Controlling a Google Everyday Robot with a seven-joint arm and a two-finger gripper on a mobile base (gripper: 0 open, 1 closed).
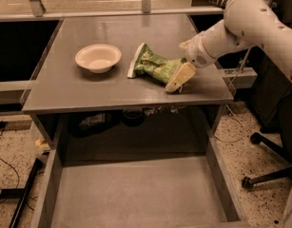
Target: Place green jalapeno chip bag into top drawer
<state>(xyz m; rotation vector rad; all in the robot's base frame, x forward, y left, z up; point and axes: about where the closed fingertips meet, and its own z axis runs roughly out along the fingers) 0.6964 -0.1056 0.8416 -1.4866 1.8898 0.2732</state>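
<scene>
The green jalapeno chip bag [152, 65] lies crinkled on the grey tabletop [117, 32], right of centre, with its white sealed end pointing left. My gripper [177, 78] comes in from the right on a white arm and sits low at the bag's right end, touching or overlapping it. The top drawer [136, 194] is pulled out below the tabletop's front edge. It is a wide grey tray with nothing showing on its flat bottom.
A cream round bowl [98, 57] stands on the tabletop left of the bag. Dark items [131, 115] sit in the shadow under the table. An office chair base [264, 170] stands on the speckled floor at the right. Black cables lie at the lower left.
</scene>
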